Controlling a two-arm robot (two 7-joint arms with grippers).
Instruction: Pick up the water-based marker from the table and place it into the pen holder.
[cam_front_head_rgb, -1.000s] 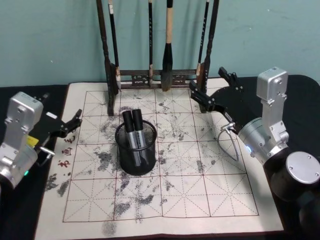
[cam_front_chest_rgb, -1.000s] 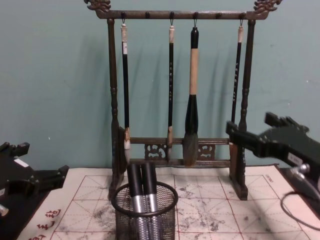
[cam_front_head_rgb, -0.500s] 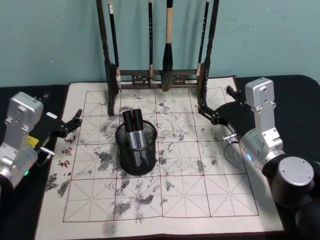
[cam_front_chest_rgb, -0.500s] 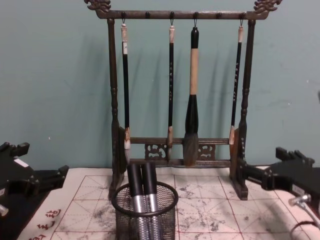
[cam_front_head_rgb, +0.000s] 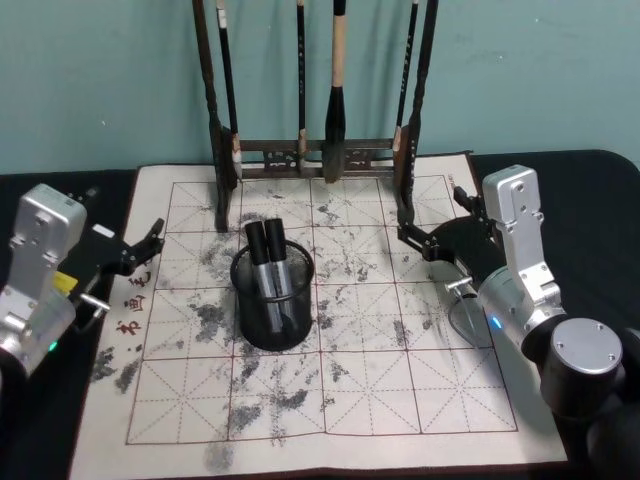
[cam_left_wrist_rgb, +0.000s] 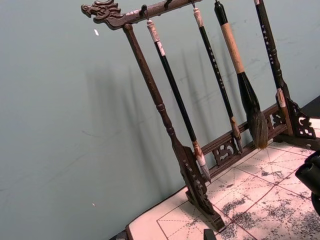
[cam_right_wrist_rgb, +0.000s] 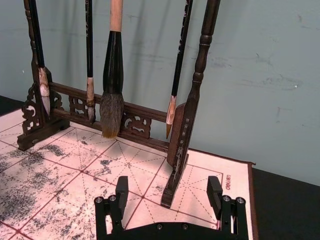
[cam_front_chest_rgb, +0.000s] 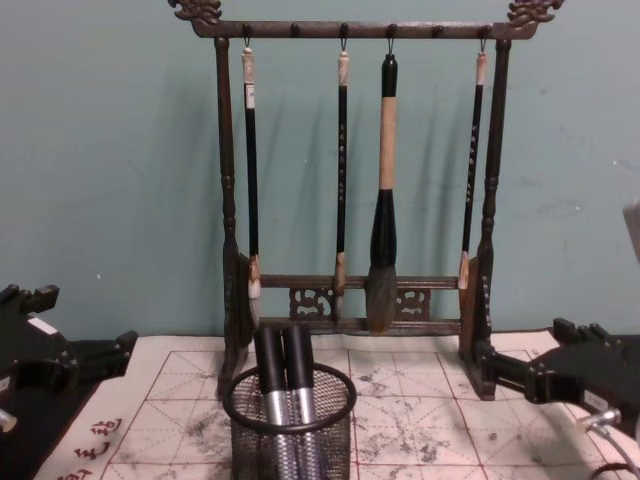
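Nearest the robot, the pen holder (cam_front_head_rgb: 273, 297) stands on the cream mat (cam_front_head_rgb: 330, 390) of the table (cam_front_head_rgb: 590, 180), between the two grippers, and two markers (cam_front_head_rgb: 265, 255) already stand in it, dark caps up, leaning a little toward the back; no marker lies loose on the mat, so the placing looks done. The right gripper (cam_front_head_rgb: 437, 222) hangs low over the mat's right edge, well to the right of the cup, its fingers spread wide with nothing between them, as the right wrist view shows plainly (cam_right_wrist_rgb: 167, 200). The left gripper (cam_front_head_rgb: 140, 247) sits at the mat's left edge, well apart from the cup, its fingers (cam_front_head_rgb: 150, 235) parted and empty, pointing toward the wall and the rack's left side. The chief risk lies farther back: the right gripper's open fingers point straight at the foot of the brush rack (cam_front_head_rgb: 320, 150), whose right post (cam_right_wrist_rgb: 192, 100) stands just ahead of them. A forward push or a careless swing of that arm would likely knock the post, rock the tall frame and set the hanging brushes (cam_front_chest_rgb: 382, 200) swaying or drop them on the mat. A sweep inward toward the cup could likewise tip the light mesh holder and spill both markers.
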